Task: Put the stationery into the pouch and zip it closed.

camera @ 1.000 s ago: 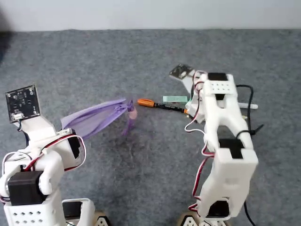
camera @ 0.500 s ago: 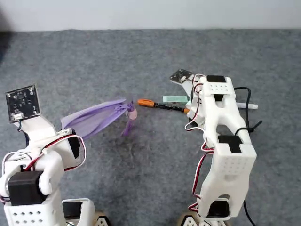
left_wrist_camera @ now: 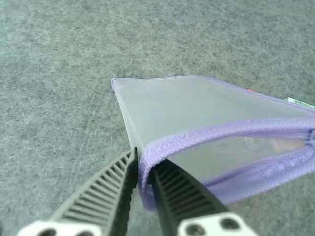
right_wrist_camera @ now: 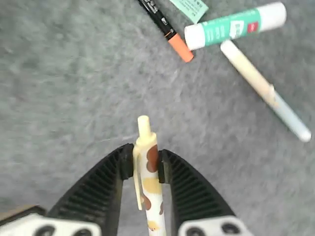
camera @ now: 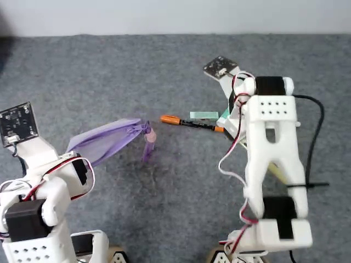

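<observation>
Purple-trimmed pouch (left_wrist_camera: 206,123) is pinched at one end of its zip edge by the left pincer (left_wrist_camera: 142,189), fingers shut tight on the trim. The rest of the pouch is stretched out ahead of that pincer, toward the loose stationery. Against a second ago it is seen drawn back a little toward the left arm, with its far tip and dangling zip pull (camera: 148,143) sitting slightly lower.

Bigger change on the other side: the right arm is raised and pulled back, its links now much nearer the overhead camera. A spotted cream-and-brown pen (right_wrist_camera: 147,172) is clamped between the fingers of the right pincer (right_wrist_camera: 146,164) and carried above the grey carpet (camera: 109,66). Whether it was gripped already a second ago cannot be told.

Left lying on the carpet beyond the right pincer's tips: an orange-capped black marker (right_wrist_camera: 165,24), a green glue stick (right_wrist_camera: 234,24), a pale cream-and-blue pen (right_wrist_camera: 266,91) and a green slip (right_wrist_camera: 189,7).

Judged: the pick of one item is done and the carry to the pouch mouth is due next. Several items are not yet bagged and the zip is not closed. Whether the mouth gapes wide enough for the pen cannot be told.
</observation>
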You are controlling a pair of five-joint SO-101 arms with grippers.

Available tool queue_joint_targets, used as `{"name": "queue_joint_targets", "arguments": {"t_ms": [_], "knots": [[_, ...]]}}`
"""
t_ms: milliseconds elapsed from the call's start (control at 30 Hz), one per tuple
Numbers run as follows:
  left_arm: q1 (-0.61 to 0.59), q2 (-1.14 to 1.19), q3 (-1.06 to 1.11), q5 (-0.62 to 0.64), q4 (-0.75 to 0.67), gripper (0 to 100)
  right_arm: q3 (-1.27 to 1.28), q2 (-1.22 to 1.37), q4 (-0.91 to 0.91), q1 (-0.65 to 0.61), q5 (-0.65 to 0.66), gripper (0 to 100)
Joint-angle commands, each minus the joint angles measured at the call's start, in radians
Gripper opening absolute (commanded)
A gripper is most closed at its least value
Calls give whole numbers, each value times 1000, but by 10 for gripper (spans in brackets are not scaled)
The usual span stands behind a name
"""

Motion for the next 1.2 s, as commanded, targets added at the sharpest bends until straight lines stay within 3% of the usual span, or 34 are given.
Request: {"name": "queue_joint_targets", "arguments": {"t_ms": [0, 200, 367, 700, 1033, 1167], "knots": [[-9, -3, -41, 6, 2, 10, -5, -140, 81, -19, -143, 9], [-9, -3, -41, 8, 0, 10, 25, -371, 62, -87, -400, 8], [-9, -3, -41, 9, 2, 10, 28, -585, -39, -240, -597, 8], [-9, -3, -41, 9, 0, 10, 245, -825, -519, -533, -1002, 8], [-11, -3, -41, 11, 0, 10, 339, -846, -1096, -727, -1046, 8], [-11, -3, -41, 11, 0, 10, 365, -816, -1224, -808, -948, 8]]}}
